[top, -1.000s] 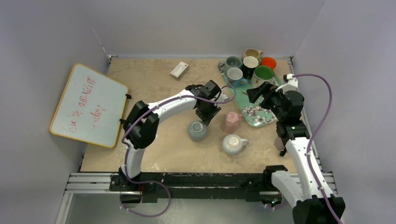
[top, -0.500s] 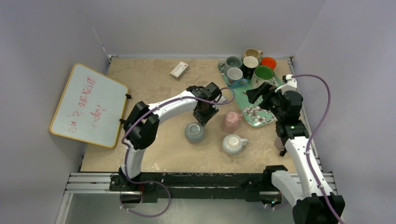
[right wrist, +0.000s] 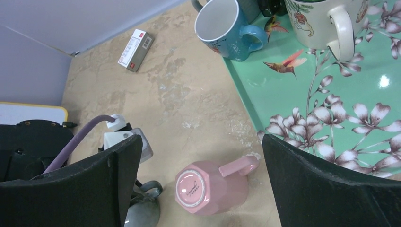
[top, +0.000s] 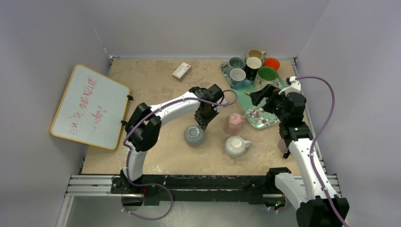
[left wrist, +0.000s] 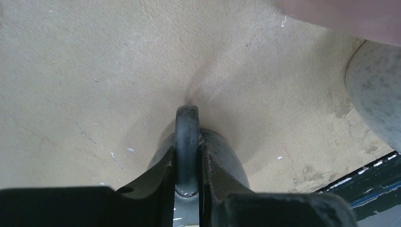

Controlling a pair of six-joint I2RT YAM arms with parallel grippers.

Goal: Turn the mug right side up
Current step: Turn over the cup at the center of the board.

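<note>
A grey-green mug [top: 194,135] stands in the middle of the table, apparently bottom up, with a pale ring on top. My left gripper [top: 204,121] is shut on its handle [left wrist: 187,137]; both fingers [left wrist: 163,170] press the loop's sides, and the mug body [left wrist: 227,163] sits just below. The same mug [right wrist: 142,213] shows at the bottom edge of the right wrist view. My right gripper [right wrist: 201,142] hangs open in the air near the tray's edge, holding nothing. A pink mug [right wrist: 213,187] stands upside down below it.
A pale speckled mug [top: 235,146] sits near the pink mug [top: 233,123]. A green floral tray [top: 257,113] at the back right carries several upright mugs. A whiteboard [top: 90,106] lies at the left and a small white box [top: 181,70] at the back.
My left gripper has closed onto the grey-green mug's handle. Gripper and mug have shifted slightly to the left and toward the near edge. The right arm has stayed put.
</note>
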